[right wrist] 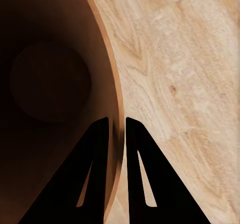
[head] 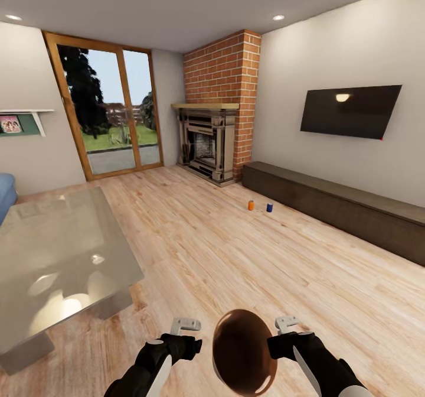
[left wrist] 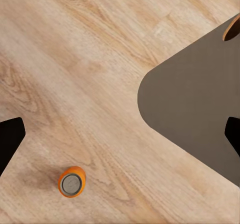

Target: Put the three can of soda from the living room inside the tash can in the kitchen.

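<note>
The robot stands in the living room (head: 224,249), with a brick fireplace (head: 215,119) and a dark TV (head: 349,111) at the far right and a glass surface (head: 53,249) near left. The bin (head: 245,350) hangs in front of it, brown inside and empty as far as can be seen. The right gripper (right wrist: 116,126) has its fingers clenched on the bin's rim. The left gripper (left wrist: 120,134) looks released, with nothing between its fingers. One orange can (left wrist: 72,181) stands on the floor under the left arm; another orange can (head: 251,205) and a blue can (head: 269,207) stand far off by the low cabinet (head: 336,208). All three still need collecting
</note>
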Robot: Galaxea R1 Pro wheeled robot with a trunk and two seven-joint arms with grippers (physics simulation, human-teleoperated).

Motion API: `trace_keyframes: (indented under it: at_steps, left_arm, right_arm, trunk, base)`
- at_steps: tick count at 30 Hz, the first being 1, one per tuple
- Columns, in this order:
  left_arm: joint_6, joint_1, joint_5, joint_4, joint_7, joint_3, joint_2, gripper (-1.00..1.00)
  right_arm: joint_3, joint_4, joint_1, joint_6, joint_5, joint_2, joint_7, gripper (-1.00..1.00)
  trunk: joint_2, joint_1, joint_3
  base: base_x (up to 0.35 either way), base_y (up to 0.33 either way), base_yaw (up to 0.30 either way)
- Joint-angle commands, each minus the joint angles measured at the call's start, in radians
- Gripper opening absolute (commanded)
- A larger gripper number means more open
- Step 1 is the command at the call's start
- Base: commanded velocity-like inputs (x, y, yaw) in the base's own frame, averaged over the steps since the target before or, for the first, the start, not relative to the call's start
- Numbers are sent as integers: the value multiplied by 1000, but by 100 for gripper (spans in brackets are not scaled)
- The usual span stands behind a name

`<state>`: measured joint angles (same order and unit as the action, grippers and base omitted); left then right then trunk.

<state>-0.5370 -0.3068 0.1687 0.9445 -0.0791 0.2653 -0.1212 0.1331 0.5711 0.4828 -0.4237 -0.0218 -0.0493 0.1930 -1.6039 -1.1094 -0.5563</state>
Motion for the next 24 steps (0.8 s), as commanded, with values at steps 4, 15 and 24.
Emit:
trace_keyframes:
  at_steps: [4, 15, 24]
  left_arm:
    - [0, 0, 0, -1, 0, 0, 0, 100]
    - [0, 0, -1, -1, 0, 0, -1, 100]
    - [3, 0, -2, -1, -1, 0, -1, 100]
  right_arm:
    - [-2, 2, 0, -1, 13, 0, 6, -100]
    - [-1, 2, 0, -1, 13, 0, 6, -100]
    - [-1, 1, 0, -1, 13, 0, 6, -100]
  trunk:
    - [0, 0, 0]
    - [0, 0, 0]
    - [0, 0, 0]
  base:
    - [12, 10, 0]
    - [85, 79, 0]
    - [26, -49, 0]
